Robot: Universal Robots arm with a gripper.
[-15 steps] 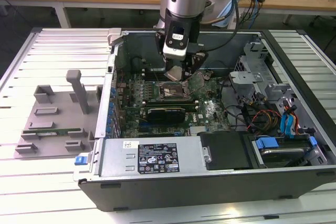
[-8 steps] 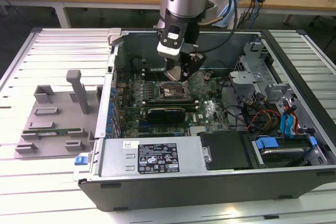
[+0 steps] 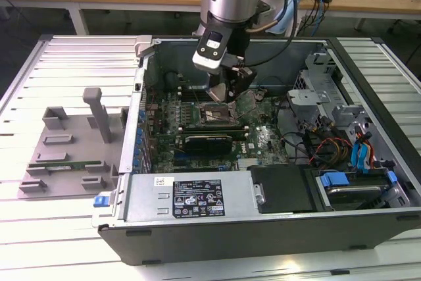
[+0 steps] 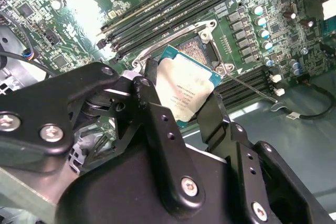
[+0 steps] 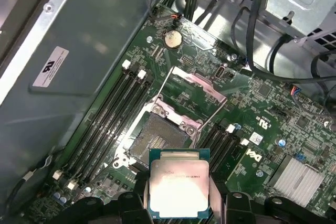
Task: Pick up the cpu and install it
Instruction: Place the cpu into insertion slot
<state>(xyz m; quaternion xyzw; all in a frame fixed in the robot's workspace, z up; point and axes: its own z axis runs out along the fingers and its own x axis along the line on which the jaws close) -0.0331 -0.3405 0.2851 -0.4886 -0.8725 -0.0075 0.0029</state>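
Observation:
My gripper (image 3: 223, 94) hangs inside the open computer case (image 3: 197, 203), over the motherboard. It is shut on the cpu (image 5: 179, 184), a square chip with a silvery lid and a thin green rim, held by two opposite edges between the black fingers (image 4: 150, 100). The cpu (image 4: 186, 86) hovers tilted, close above the open socket (image 5: 157, 140). The socket's metal load plate (image 5: 195, 85) is swung up on the right side in the exterior view. In the second wrist view the cpu hides much of the socket (image 4: 198, 50).
Memory slots (image 5: 113, 116) run beside the socket. A black expansion card (image 3: 208, 141) lies just in front of it. Cables (image 3: 332, 149) and a drive cage (image 3: 316, 77) fill the case at the exterior view's right. A grey fixture (image 3: 66, 149) holding a green memory stick (image 3: 69, 164) sits outside, on the exterior view's left.

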